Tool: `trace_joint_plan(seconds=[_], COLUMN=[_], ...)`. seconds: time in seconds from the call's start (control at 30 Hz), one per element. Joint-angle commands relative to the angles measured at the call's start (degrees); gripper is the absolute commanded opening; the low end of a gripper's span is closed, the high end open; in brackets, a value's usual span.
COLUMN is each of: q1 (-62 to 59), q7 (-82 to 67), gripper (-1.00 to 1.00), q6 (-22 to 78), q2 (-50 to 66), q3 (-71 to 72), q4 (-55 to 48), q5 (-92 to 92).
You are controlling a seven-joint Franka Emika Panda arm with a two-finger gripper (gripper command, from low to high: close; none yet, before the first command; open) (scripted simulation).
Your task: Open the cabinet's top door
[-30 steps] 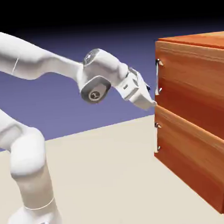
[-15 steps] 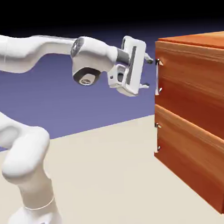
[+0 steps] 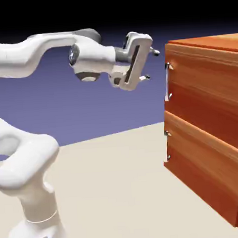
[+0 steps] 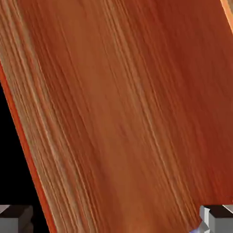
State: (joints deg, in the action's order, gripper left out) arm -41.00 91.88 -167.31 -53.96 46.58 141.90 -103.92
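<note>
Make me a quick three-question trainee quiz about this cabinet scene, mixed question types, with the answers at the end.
1. True or false: the gripper is clamped on the top door's handle.
2. Multiple choice: the top door of the cabinet is A) swung wide open, B) closed, C) missing.
3. Short answer: what fills most of the hand view?

Key:
1. False. The jaws are open and the gripper sits apart from the handle, to its left in the exterior view.
2. B.
3. Reddish-brown wood grain, with two grey fingertips at the bottom corners.
</note>
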Motion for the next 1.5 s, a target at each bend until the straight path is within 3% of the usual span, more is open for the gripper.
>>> trace_joint_plan(seconds=[0.0,0.77,1.0,1.03,1.47], q1=[-1.0,-24.0,-34.3,-34.3,-10.1], q7=[1.2,28.5,29.6,29.6,11.2], gripper=[0.0,0.0,0.0,-1.0,-1.0], q6=[0.2,3.9,4.7,4.7,16.6], q2=[-0.5,-12.3,-11.3,-11.3,2.5], q3=[1.1,26.8,31.8,31.8,15.4], q4=[-0.5,-11.0,-19.5,-19.5,-0.4], q5=[-2.5,-59.8,-62.1,-62.1,-60.3])
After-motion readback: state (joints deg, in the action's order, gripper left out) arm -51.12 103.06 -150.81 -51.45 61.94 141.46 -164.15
